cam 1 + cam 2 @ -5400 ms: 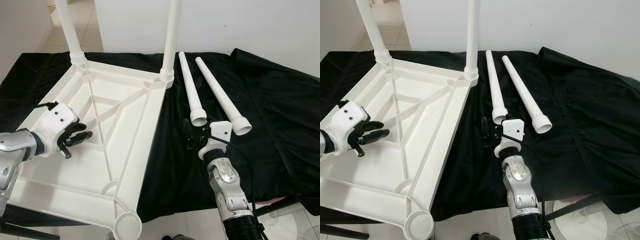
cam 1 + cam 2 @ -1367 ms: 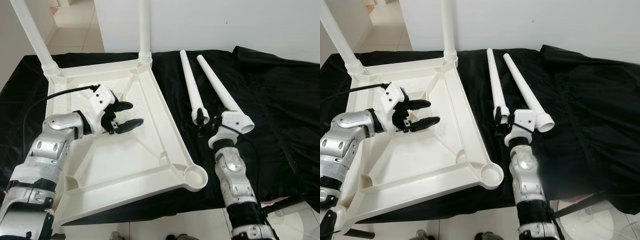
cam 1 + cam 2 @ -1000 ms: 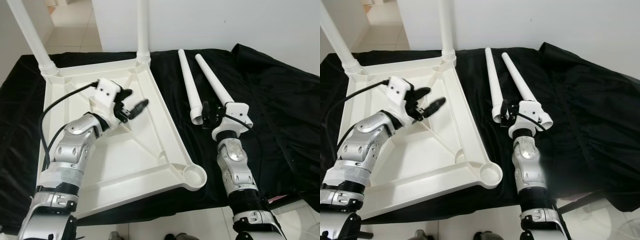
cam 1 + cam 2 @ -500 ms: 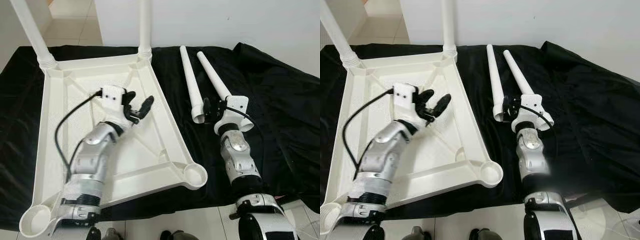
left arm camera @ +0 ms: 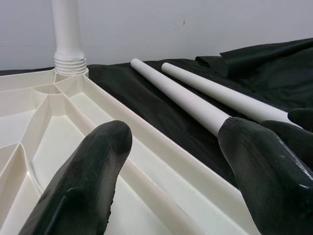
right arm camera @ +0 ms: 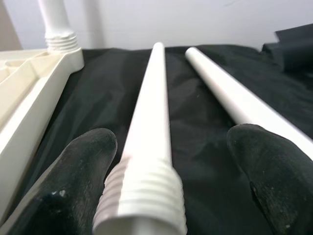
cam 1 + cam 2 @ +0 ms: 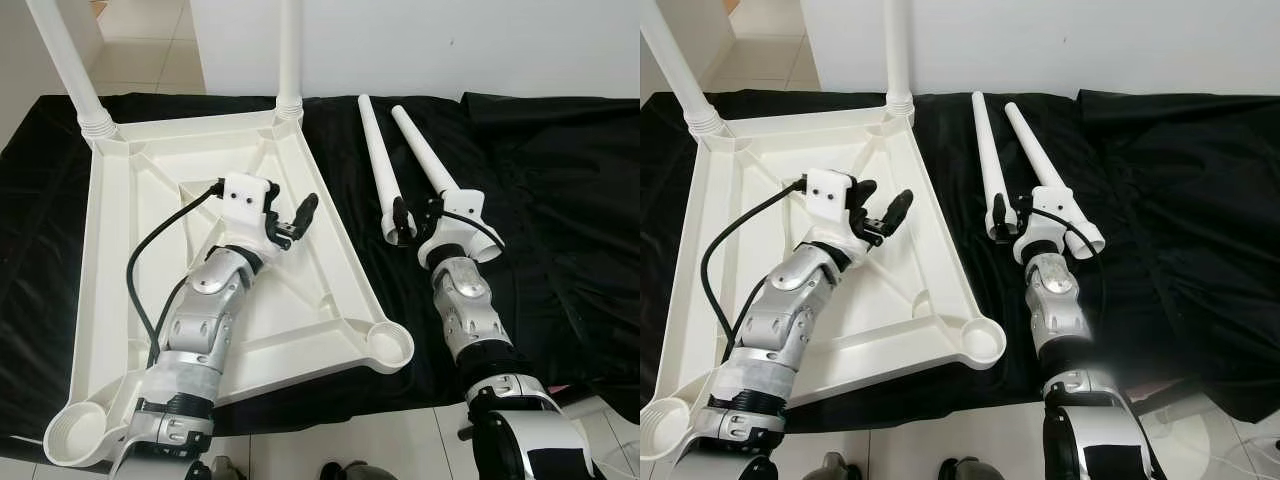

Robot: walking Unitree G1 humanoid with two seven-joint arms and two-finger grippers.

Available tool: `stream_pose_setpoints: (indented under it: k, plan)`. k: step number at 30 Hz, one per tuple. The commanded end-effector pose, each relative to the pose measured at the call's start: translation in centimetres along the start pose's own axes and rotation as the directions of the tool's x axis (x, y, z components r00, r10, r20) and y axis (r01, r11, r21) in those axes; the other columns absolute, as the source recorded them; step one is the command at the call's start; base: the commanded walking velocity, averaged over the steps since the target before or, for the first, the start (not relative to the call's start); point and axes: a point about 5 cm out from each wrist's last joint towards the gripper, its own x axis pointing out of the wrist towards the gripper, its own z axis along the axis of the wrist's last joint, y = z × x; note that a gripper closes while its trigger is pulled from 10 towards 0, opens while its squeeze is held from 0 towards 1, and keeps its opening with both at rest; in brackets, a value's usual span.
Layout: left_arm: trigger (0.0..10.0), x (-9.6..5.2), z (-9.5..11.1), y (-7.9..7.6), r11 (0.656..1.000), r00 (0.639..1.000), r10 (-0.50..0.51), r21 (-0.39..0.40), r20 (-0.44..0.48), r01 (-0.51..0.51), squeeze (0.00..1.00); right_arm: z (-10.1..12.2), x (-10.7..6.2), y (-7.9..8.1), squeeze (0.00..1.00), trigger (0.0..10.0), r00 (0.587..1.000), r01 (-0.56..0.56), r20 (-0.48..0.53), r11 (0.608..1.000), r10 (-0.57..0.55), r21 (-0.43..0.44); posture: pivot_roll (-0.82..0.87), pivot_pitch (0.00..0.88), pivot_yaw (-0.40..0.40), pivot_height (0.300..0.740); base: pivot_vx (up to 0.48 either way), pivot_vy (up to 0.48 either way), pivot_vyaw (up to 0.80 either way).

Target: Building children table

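where the two fitted legs (image 7: 290, 55) rise off the upside-down white tabletop (image 7: 130, 240), their upper ends are cut off by the frame. the black cloth (image 7: 560, 200) under everything runs out of sight on both sides. left gripper (image 7: 290, 222) hovers over the tabletop's ribbed underside, fingers spread wide, holding nothing. right gripper (image 7: 415, 215) sits at the threaded end of the nearer loose leg (image 7: 378, 165), fingers wide either side of it, not closed; second loose leg (image 7: 430, 160) lies just beside. since half a second ago the left gripper has edged slightly further along the tabletop; tabletop unchanged.
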Motion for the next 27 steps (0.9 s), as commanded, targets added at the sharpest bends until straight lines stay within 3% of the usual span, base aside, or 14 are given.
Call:
stream_pose_setpoints:
  k: [1,27]
  plan:
    - [10.0,0.1,0.0,0.0,1.0,1.0,0.021,0.02,-0.001,-0.021,0.0,-0.1,0.1,0.0,0.0,10.0,1.0,-0.002,-0.001,1.0,0.002,0.008,0.01,0.085,-0.071,0.74,0.0,0.0,0.0]
    - [10.0,-1.8,0.4,-0.2,0.995,0.995,0.09,0.051,-0.042,-0.088,0.0,0.1,2.1,1.6,0.0,10.0,0.993,-0.094,-0.069,0.995,0.095,0.018,0.06,0.279,-0.111,0.74,0.0,0.0,0.0]
